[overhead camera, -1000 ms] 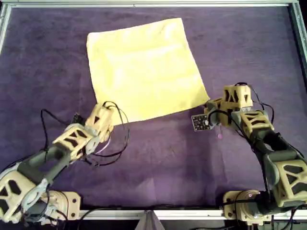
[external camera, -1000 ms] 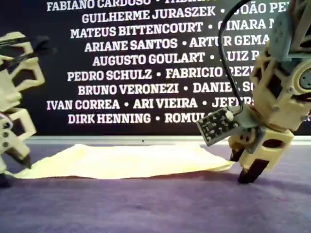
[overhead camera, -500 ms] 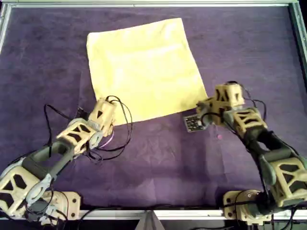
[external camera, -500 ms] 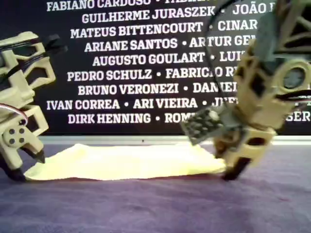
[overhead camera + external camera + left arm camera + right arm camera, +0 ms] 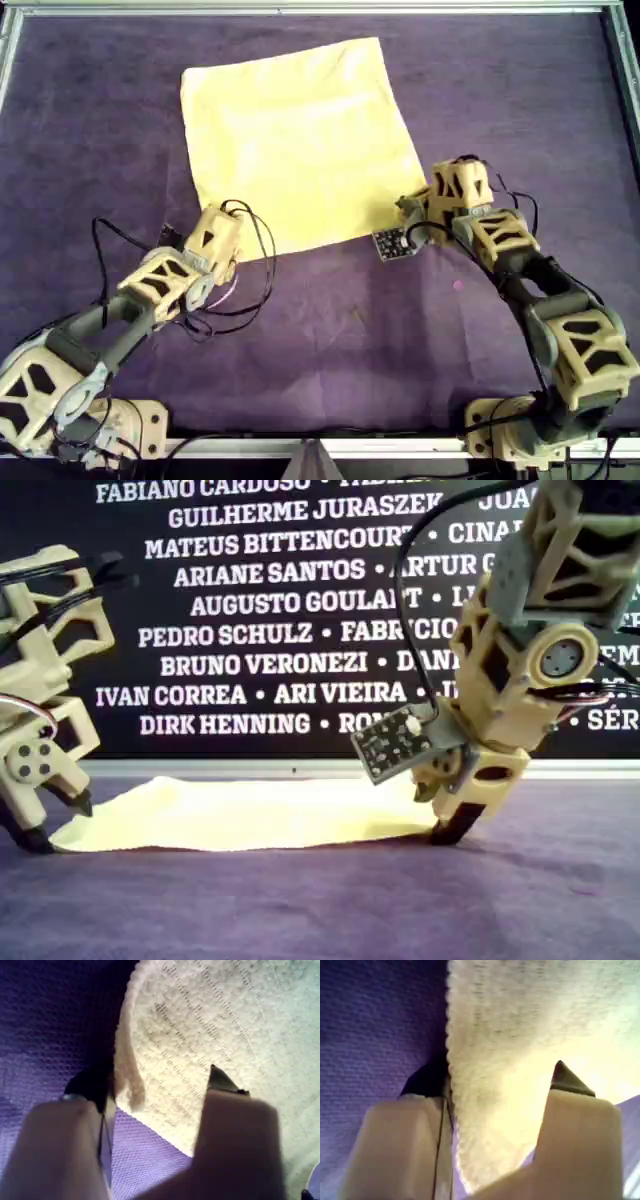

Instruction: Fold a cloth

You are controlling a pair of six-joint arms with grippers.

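The pale yellow cloth (image 5: 300,140) lies flat on the purple mat (image 5: 520,90); it also shows in the exterior view (image 5: 250,815). My first gripper (image 5: 152,1080) is open and straddles a corner of the cloth (image 5: 210,1020), one finger on the mat and one over the fabric. My second gripper (image 5: 492,1075) is open and straddles a cloth (image 5: 520,1020) corner the same way. In the overhead view one arm's gripper (image 5: 215,238) sits at the cloth's near left corner and the other arm's gripper (image 5: 428,205) at its near right corner. The wrist views do not show which arm is which.
A metal frame (image 5: 320,8) borders the mat on all sides. A black wall with white names (image 5: 250,600) stands behind the mat in the exterior view. Loose black cables (image 5: 250,290) hang from the arm on the overhead view's left.
The arm on the overhead view's right has moved left and farther onto the cloth's near right corner. The other arm closed in on the near left corner, then held. The cloth has not moved.
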